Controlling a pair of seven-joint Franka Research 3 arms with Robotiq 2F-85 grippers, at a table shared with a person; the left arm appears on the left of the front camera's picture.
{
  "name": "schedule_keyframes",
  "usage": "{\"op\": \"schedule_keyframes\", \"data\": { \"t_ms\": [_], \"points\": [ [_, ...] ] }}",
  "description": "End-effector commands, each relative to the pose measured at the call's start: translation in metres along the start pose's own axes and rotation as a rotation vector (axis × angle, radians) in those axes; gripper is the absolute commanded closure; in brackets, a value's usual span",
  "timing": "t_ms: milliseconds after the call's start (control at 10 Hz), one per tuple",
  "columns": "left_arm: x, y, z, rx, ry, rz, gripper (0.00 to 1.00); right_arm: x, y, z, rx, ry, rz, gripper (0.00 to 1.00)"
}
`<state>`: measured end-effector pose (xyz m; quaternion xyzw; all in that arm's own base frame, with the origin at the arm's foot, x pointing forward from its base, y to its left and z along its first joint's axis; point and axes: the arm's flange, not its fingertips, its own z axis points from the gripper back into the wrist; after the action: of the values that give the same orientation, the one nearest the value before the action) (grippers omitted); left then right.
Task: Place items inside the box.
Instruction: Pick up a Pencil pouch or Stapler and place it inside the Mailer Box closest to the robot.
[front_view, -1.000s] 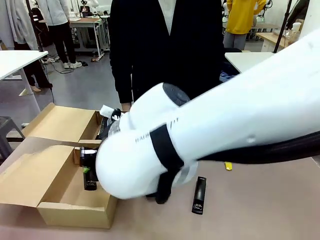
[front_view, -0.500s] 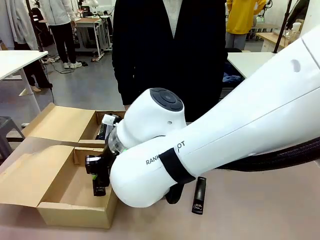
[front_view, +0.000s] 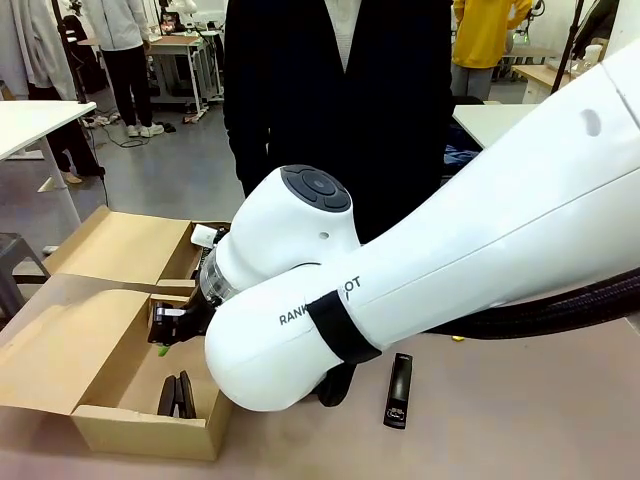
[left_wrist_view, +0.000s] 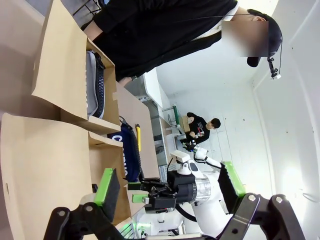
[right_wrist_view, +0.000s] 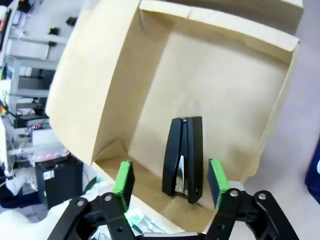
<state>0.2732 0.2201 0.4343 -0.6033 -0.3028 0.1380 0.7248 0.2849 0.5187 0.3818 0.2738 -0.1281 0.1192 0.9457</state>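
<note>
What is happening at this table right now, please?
The robot is packing stationery into a cardboard box. Its right arm reaches across to the box, and the right gripper hangs open above a black stapler that lies on the box floor, free of the pads. A slim black bar lies on the table beside the box, not yet packed. The left gripper is open and holds nothing. A person in dark clothes stands at the far side.

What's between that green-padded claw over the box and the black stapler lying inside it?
Nothing. In the right wrist view the open right gripper hangs clear above the stapler, only bare cardboard floor of the box around it.
</note>
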Motion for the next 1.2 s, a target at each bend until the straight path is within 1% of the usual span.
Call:
{"op": "schedule_keyframes", "data": {
  "t_ms": [0, 200, 400, 500, 600, 700, 800, 900, 1000, 1100],
  "points": [
    [0.000, -0.002, -0.001, -0.018, -0.009, -0.018, 0.00, 0.000, 0.009, -0.003, -0.018, -0.021, -0.024, 0.00],
    [0.000, -0.002, -0.001, -0.018, -0.009, -0.018, 0.00, -0.001, 0.007, 0.004, -0.010, -0.029, -0.021, 0.00],
    [0.000, -0.002, -0.001, -0.018, -0.009, -0.018, 0.00, -0.002, -0.002, 0.017, 0.026, 0.014, -0.003, 0.00],
    [0.000, -0.002, -0.001, -0.018, -0.009, -0.018, 0.00, -0.001, -0.012, 0.031, 0.043, 0.084, 0.020, 0.00],
    [0.000, -0.002, -0.001, -0.018, -0.009, -0.018, 0.00, 0.000, -0.026, 0.053, 0.054, 0.178, 0.046, 0.00],
    [0.000, -0.002, -0.001, -0.018, -0.009, -0.018, 0.00, -0.007, -0.040, 0.088, 0.081, 0.280, 0.114, 0.00],
    [0.000, -0.002, -0.001, -0.018, -0.009, -0.018, 0.00, -0.016, -0.060, 0.134, 0.036, 0.261, 0.095, 0.00],
    [0.000, -0.002, -0.001, -0.018, -0.009, -0.018, 0.00, -0.027, -0.082, 0.172, 0.024, 0.237, 0.062, 0.00],
    [0.000, -0.002, -0.001, -0.018, -0.009, -0.018, 0.00, -0.040, -0.103, 0.199, -0.002, 0.156, 0.015, 0.00],
    [0.000, -0.002, -0.001, -0.018, -0.009, -0.018, 0.00, -0.056, -0.108, 0.199, -0.035, 0.102, -0.076, 0.00]
  ]
}}
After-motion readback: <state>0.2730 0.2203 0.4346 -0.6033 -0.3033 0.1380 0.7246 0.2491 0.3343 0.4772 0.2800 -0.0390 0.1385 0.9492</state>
